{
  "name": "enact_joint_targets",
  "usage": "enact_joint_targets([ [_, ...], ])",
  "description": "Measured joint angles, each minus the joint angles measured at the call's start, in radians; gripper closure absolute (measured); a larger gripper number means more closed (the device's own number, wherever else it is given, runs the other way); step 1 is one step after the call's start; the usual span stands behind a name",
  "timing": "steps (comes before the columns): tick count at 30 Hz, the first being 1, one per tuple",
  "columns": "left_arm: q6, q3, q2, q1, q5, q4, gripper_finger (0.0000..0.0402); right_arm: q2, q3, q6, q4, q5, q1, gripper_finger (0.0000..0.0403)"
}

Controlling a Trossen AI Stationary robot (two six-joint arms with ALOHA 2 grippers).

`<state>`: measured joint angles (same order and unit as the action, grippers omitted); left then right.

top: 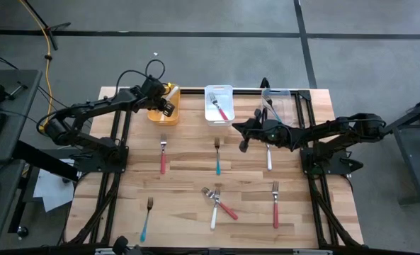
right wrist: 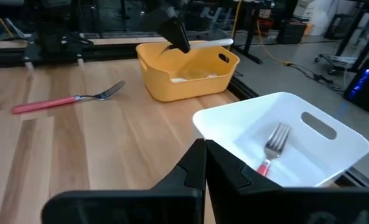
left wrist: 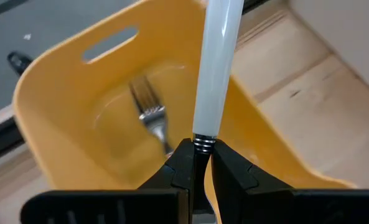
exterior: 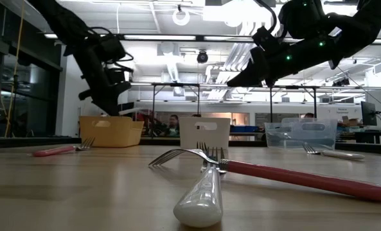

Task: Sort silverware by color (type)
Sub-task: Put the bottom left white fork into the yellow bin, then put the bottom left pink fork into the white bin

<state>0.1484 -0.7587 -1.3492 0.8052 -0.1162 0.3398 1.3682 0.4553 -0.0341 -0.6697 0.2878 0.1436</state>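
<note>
Left gripper (left wrist: pixel 200 163) pinches glossy white-handled fork (left wrist: pixel 216 68) over, seemingly, smooth yellow bin (left wrist: pixel 66 124).

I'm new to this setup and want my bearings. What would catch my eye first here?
The left gripper holds a white-handled fork over the yellow bin at the table's far edge, where another fork already lies. Next to it, the white bin holds a red-handled fork. The right gripper hangs shut beside the white bin, holding nothing.
</note>
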Motion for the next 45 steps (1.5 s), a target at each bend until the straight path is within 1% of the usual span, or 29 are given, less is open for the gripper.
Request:
enact_joint_targets([
  [7,-0.009,0.034,0.0,0.034,0.001,-0.015,0.037,0.0,0.0,0.0,0.0,-0.01,0.0,0.0403],
  [14,-0.027,0.067,0.0,0.034,0.011,-0.085,0.0355,0.0,0.0,0.001,0.0,-0.01,0.0,0.0403],
  [19,-0.055,0.068,0.0,0.034,0.012,-0.085,0.0352,0.0,0.0,0.007,0.0,-0.01,0.0,0.0403],
  [24,-0.045,0.068,0.0,0.034,0.032,-0.059,0.0351,0.0,0.0,-0.051,0.0,-0.01,0.001,0.0403],
  [28,-0.049,0.068,0.0,0.032,0.031,-0.059,0.0349,0.0,0.0,-0.053,0.0,-0.01,0.001,0.0403],
  [33,-0.054,0.068,0.006,0.032,0.028,-0.036,0.0323,0.0,0.0,-0.074,0.008,-0.01,0.0,0.0403],
  [39,-0.047,0.068,0.012,0.034,0.018,-0.032,0.028,0.0,0.0,-0.014,0.031,-0.011,0.0,0.0403],
  [42,-0.081,0.068,0.012,0.034,0.015,-0.04,0.0274,0.0,0.0,-0.009,0.051,-0.011,0.0,0.0403],
  [45,-0.135,0.068,0.012,0.025,0.014,-0.083,0.0278,0.0,0.0,-0.01,0.061,-0.011,0.0,0.0403],
])
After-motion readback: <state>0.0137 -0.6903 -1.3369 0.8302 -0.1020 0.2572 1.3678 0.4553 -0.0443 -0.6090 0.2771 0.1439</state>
